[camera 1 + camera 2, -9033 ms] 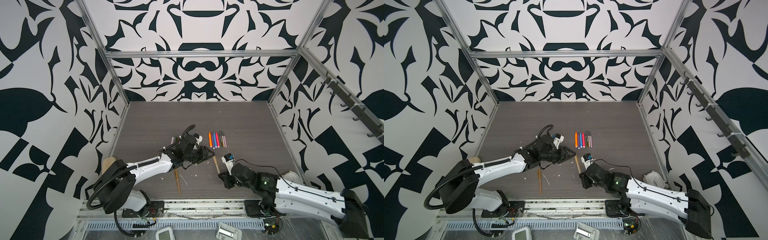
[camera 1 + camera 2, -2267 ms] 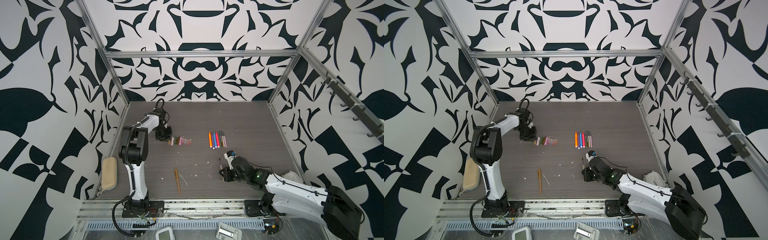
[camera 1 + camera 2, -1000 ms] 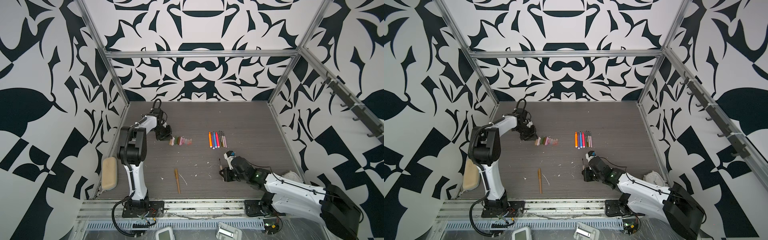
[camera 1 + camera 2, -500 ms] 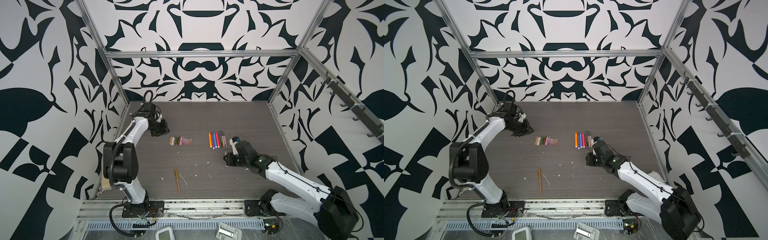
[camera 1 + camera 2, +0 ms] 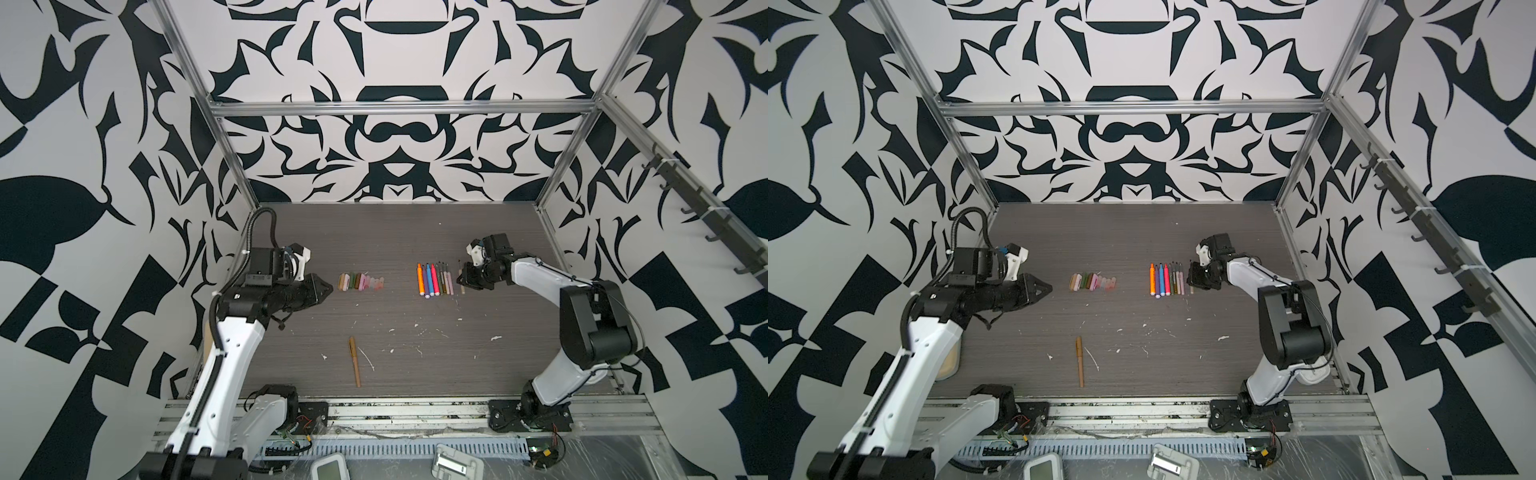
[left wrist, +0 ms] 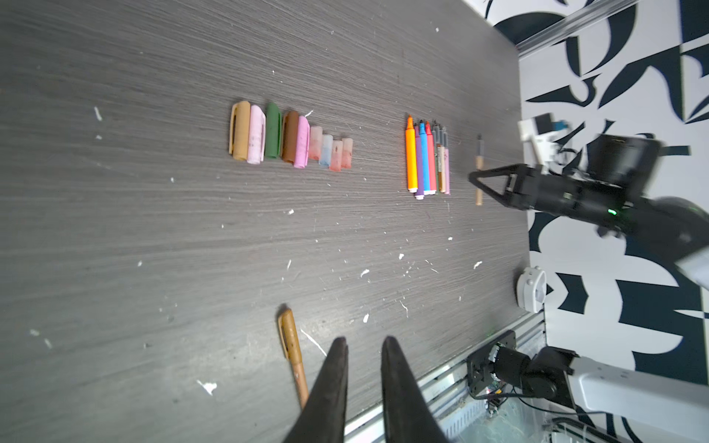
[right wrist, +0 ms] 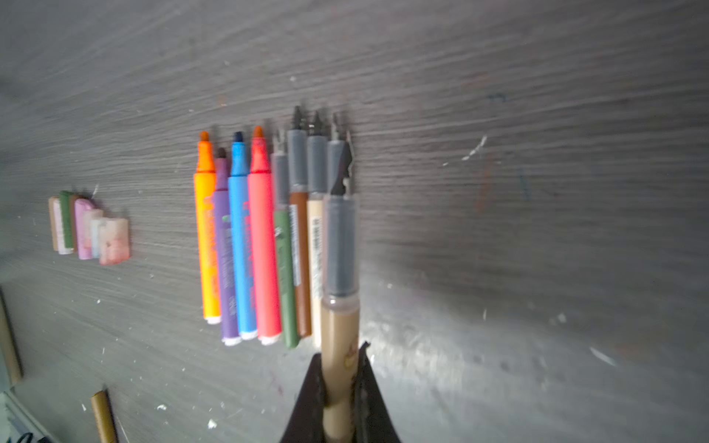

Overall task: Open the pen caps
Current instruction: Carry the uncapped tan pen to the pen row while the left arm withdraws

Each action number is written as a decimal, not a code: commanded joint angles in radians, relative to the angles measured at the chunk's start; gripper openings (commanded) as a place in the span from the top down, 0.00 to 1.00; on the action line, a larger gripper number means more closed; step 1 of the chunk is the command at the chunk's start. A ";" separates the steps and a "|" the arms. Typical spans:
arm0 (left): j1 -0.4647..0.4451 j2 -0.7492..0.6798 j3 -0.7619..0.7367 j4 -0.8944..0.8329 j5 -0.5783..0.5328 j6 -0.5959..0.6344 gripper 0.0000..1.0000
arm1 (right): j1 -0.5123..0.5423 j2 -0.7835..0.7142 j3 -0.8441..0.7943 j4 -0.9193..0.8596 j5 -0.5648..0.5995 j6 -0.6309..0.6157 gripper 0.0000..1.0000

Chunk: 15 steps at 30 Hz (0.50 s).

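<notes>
Several pen caps lie in a tight row left of centre. Several uncapped pens lie in a row to their right. My right gripper is shut on a thin tan pen with a bare grey nib end, held at the right end of that row. One capped tan pen lies alone near the front. My left gripper hovers left of the caps, partly open and empty.
White scraps are strewn over the dark table. A tan pad leans at the left edge, and a white object sits at the right edge. An aluminium rail runs along the front. Patterned walls close in the sides and back.
My right gripper carried the tan pen from the front middle back to the right end of the pen row. My left arm swung left from the middle of the table, and its gripper now points at the caps.
</notes>
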 commanded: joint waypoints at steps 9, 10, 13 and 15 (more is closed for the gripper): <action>-0.002 -0.116 -0.063 0.004 -0.081 -0.045 0.82 | -0.062 0.155 0.099 0.007 -0.133 -0.074 1.00; -0.002 -0.103 -0.061 0.001 -0.073 -0.043 0.83 | -0.061 0.159 0.098 0.007 -0.138 -0.076 1.00; -0.002 -0.082 -0.060 -0.001 -0.065 -0.040 0.84 | -0.061 0.171 0.098 0.002 -0.137 -0.081 0.95; -0.002 -0.080 -0.060 -0.001 -0.058 -0.038 0.84 | -0.062 0.175 0.098 -0.001 -0.140 -0.085 0.90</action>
